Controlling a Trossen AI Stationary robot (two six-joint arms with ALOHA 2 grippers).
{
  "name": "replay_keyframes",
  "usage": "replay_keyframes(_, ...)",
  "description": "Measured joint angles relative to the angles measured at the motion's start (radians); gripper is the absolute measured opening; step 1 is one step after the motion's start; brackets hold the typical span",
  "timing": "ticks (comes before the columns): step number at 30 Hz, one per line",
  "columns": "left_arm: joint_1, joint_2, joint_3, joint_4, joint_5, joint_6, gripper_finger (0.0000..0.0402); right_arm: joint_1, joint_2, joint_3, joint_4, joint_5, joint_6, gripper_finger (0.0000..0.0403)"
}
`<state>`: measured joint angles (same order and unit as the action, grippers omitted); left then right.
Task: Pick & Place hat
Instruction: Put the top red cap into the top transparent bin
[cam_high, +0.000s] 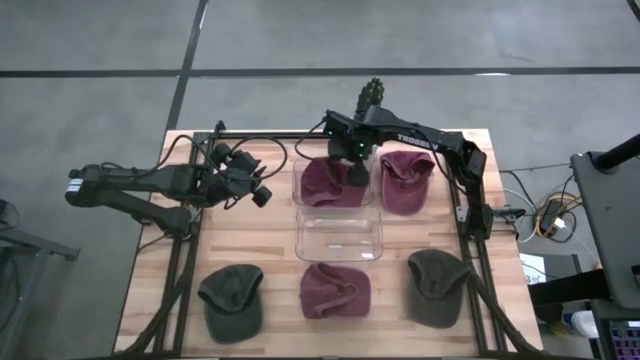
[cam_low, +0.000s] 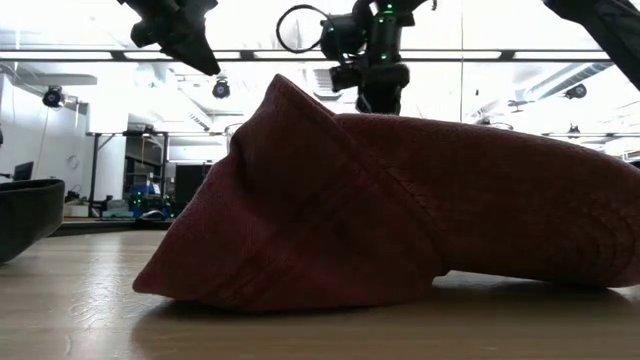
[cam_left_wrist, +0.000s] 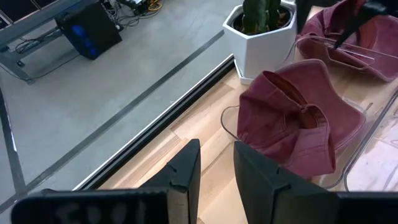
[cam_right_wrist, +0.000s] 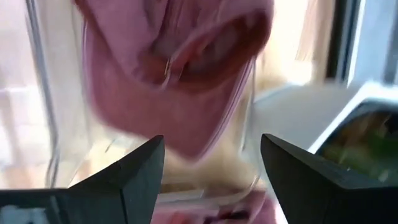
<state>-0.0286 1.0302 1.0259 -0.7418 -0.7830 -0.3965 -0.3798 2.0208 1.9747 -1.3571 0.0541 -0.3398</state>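
Note:
A maroon hat lies crumpled in the far clear bin; in the right wrist view the hat shows right below the fingers. My right gripper hangs over that hat's right side, pointing down and open, with nothing between its fingers. My left gripper waits above the table's left part, its fingers a little apart and empty. A second maroon hat rests on the table right of the bin. A third lies near the front edge and fills the low view.
An empty clear bin stands at the table's middle. Two dark green hats lie at the near left and near right. A potted plant stands at the far edge. Bare wood shows between the left gripper and the bins.

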Motion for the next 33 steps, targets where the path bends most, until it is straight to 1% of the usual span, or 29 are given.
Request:
replay_keyframes(5, 0.0, 0.0, 0.0, 0.0, 0.0, 0.0, 0.009, 0.004, -0.018, -0.001, -0.206, -0.001, 0.143, 0.0262)
replay_keyframes(7, 0.0, 0.0, 0.0, 0.0, 0.0, 0.0, 0.009, 0.01, -0.037, -0.017, -0.212, -0.002, 0.212, 0.0259)
replay_keyframes(11, 0.0, 0.0, 0.0, -0.003, 0.006, -0.012, 0.009, 0.021, -0.138, -0.113, -0.211, 0.002, 0.315, 0.0252)
replay_keyframes(15, -0.001, 0.0, -0.006, -0.011, 0.008, -0.034, 0.009, 0.019, -0.255, -0.249, -0.211, 0.032, 0.43, 0.0244)
replay_keyframes(18, -0.001, 0.0, -0.02, -0.015, 0.01, -0.053, 0.009, 0.011, -0.36, -0.367, -0.194, 0.036, 0.529, 0.024)
replay_keyframes(24, -0.001, 0.001, -0.038, -0.016, 0.01, -0.089, 0.009, -0.006, -0.561, -0.62, -0.072, 0.059, 0.764, 0.0237)
replay_keyframes(30, 0.0, 0.0, -0.05, -0.014, 0.009, -0.116, 0.009, -0.05, -0.732, -0.82, -0.004, 0.064, 0.998, 0.0237)
replay_keyframes(33, 0.0, 0.0, -0.051, -0.014, 0.009, -0.127, 0.009, -0.075, -0.809, -0.912, 0.04, 0.085, 1.091, 0.0237)
